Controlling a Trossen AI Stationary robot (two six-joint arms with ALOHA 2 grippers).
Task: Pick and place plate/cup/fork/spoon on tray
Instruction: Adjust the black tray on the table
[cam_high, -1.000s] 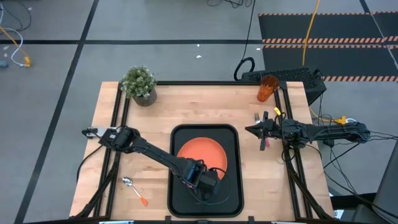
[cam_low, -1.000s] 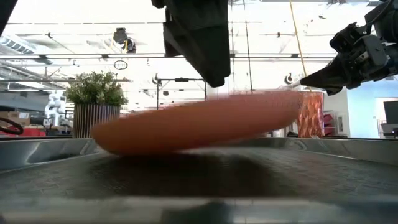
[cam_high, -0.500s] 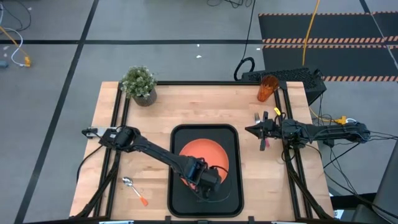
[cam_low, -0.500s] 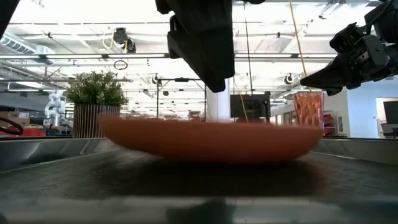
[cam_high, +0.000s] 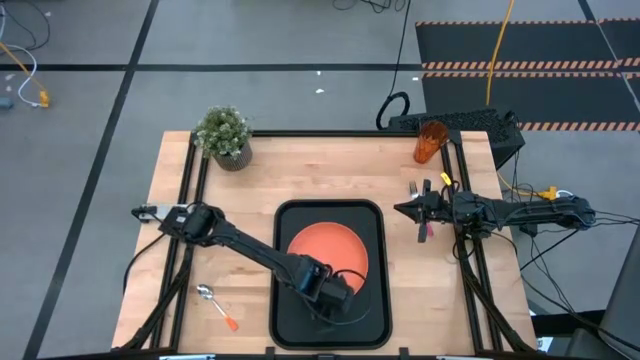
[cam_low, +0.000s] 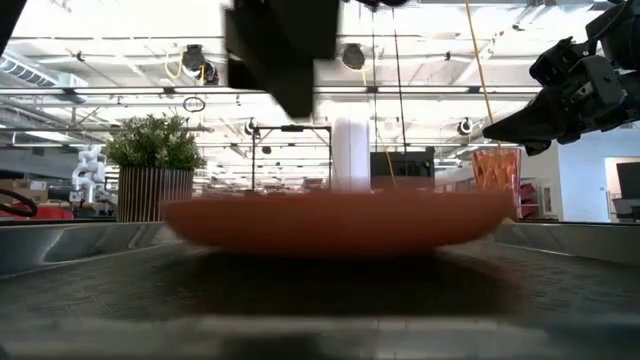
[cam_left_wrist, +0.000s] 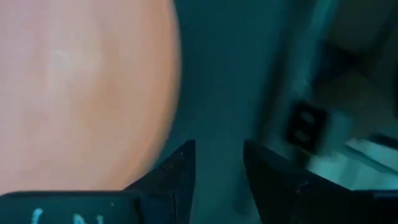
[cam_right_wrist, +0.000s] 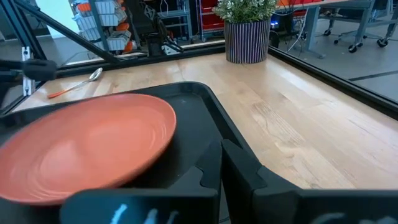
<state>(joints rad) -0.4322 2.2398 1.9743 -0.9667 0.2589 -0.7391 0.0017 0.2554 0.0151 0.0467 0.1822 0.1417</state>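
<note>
Orange plate in tray | left claw slightly open, empty | spoon: right-wrist-visible

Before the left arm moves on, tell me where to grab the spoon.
Grip the spoon at mid-handle, coming straight down with the fingers across it. It lies flat on the bare wood left of the tray, bowl toward the far left, orange tip toward the near edge; the slim handle probably suits the left gripper better than the rounded bowl.

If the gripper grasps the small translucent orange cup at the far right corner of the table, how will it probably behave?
The small translucent orange cup looks like thin plastic, so it is probably light and may flex under a firm squeeze. It stands upright and is taller than it is wide, so a sideways nudge could tip it, and then it might roll.
</note>
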